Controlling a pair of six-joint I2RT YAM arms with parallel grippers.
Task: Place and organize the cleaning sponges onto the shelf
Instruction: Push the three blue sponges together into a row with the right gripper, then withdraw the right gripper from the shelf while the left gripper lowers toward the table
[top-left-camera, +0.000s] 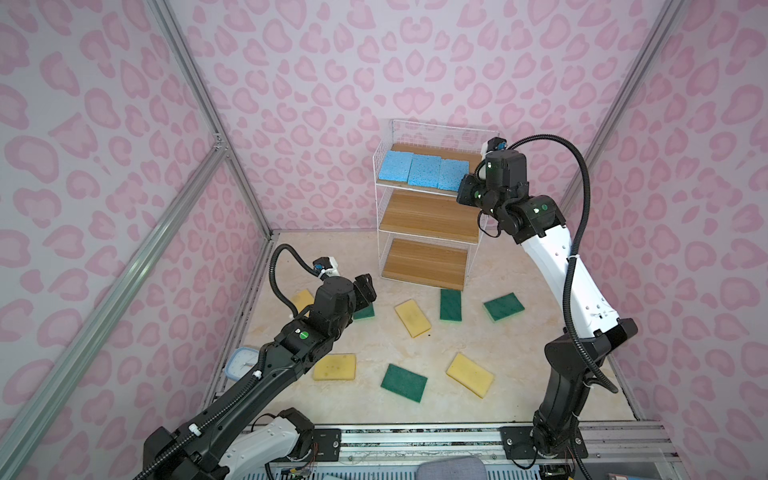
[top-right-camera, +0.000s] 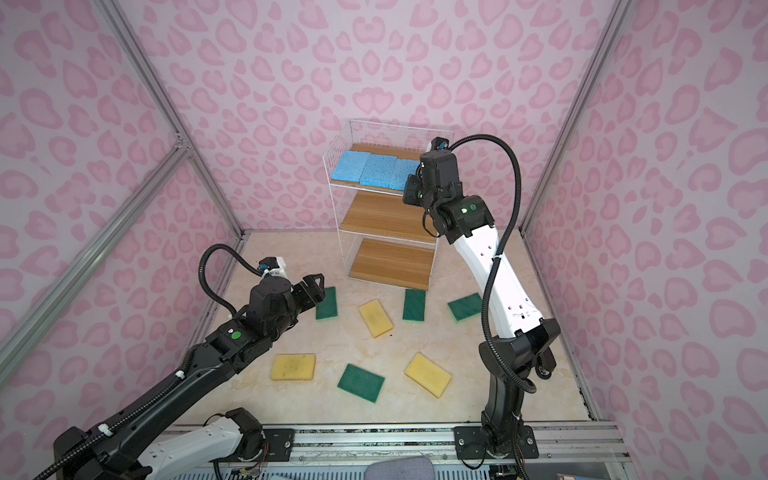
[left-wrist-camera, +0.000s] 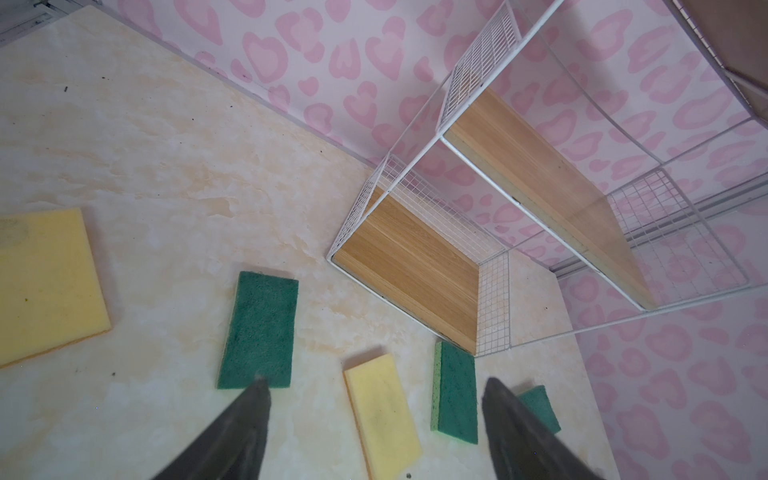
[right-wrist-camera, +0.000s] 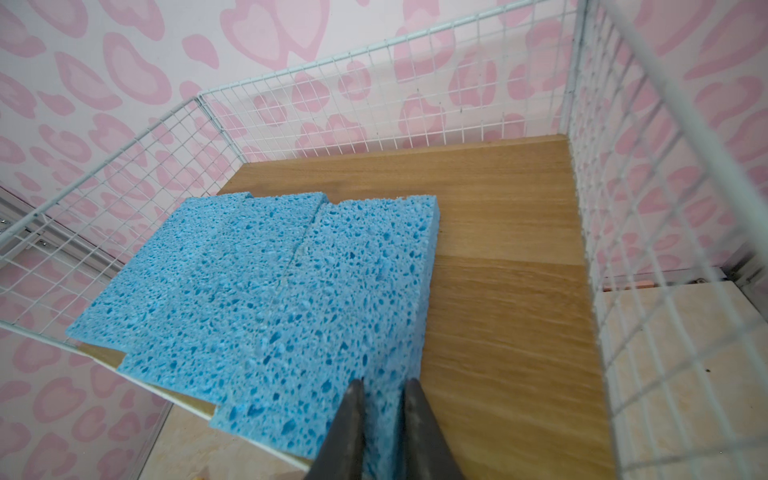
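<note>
Three blue sponges (top-left-camera: 424, 170) (right-wrist-camera: 266, 282) lie side by side on the top board of the white wire shelf (top-left-camera: 428, 216) (top-right-camera: 390, 216). My right gripper (top-left-camera: 467, 193) (right-wrist-camera: 384, 380) hovers at the right-hand one's near edge, jaws a narrow gap apart, the sponge's edge between them. The middle and bottom boards are bare. On the table lie several yellow sponges (top-left-camera: 412, 318) (left-wrist-camera: 382, 415) and several green sponges (top-left-camera: 450, 305) (left-wrist-camera: 259, 328). My left gripper (top-left-camera: 365, 286) (left-wrist-camera: 376, 380) hangs open above the table's left side, over a green sponge (top-right-camera: 326, 303), empty.
A small pale blue clock (top-left-camera: 239, 363) sits at the table's left edge beside the left arm. Pink patterned walls close in the back and both sides. A metal rail (top-left-camera: 415, 436) runs along the front, carrying both arm bases.
</note>
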